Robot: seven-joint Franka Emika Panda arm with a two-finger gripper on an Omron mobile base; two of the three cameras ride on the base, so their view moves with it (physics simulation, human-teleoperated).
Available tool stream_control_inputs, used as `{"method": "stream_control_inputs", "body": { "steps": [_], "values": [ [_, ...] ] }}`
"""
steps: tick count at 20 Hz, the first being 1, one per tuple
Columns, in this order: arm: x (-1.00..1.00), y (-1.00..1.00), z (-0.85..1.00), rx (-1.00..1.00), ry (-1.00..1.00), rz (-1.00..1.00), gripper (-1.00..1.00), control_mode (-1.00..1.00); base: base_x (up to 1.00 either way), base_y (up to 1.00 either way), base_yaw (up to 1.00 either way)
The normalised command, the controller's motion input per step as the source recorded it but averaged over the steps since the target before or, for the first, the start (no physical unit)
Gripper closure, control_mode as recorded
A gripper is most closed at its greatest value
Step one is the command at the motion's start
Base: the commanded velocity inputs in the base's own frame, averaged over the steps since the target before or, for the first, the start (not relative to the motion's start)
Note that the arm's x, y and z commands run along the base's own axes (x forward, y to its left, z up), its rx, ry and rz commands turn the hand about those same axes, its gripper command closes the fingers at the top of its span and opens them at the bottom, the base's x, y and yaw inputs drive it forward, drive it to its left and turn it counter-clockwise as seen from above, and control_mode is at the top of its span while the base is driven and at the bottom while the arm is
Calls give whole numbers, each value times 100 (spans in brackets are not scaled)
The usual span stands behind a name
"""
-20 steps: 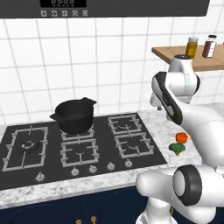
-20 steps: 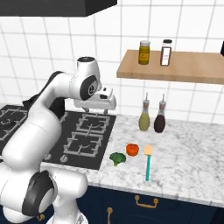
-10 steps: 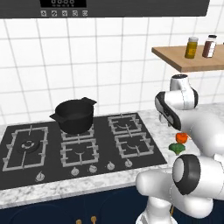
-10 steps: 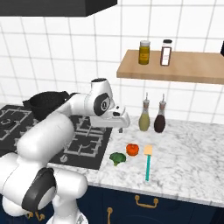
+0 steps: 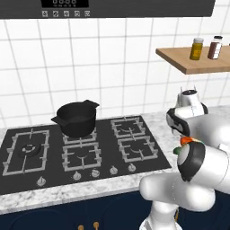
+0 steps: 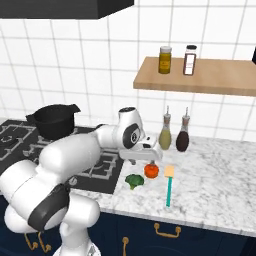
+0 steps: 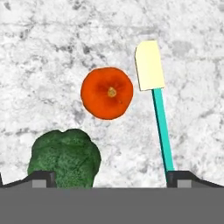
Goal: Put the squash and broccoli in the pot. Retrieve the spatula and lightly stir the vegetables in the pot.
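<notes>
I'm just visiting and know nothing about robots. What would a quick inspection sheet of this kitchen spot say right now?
Surface: speckled marble counter beside a black gas hob.
Job's things: squash, broccoli and spatula lie apart on the counter, none touching; the black pot stands on a rear burner, away from them.
Clutter: two bottles on the counter by the wall; two jars on the wooden shelf.
Grippers: the gripper hangs above the squash, holding nothing; in the hand view its tips sit wide apart, so open.
Cables: nothing seen.
Surroundings: white tiled wall, dark hood above the hob, navy cabinets below.
</notes>
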Motion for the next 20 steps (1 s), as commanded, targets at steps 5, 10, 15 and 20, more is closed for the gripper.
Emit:
{"method": "stream_control_inputs", "body": {
  "steps": [5,10,15,20],
  "values": [
    [23,-22,-43,0,0,-1,-100,-100,0,0,0],
    [40,-11,-35,1,0,0,-100,-100,0,0,0],
    [38,-14,-25,1,0,0,-100,-100,0,0,0],
    [24,-12,-32,2,0,0,-100,-100,0,0,0]
  ]
}}
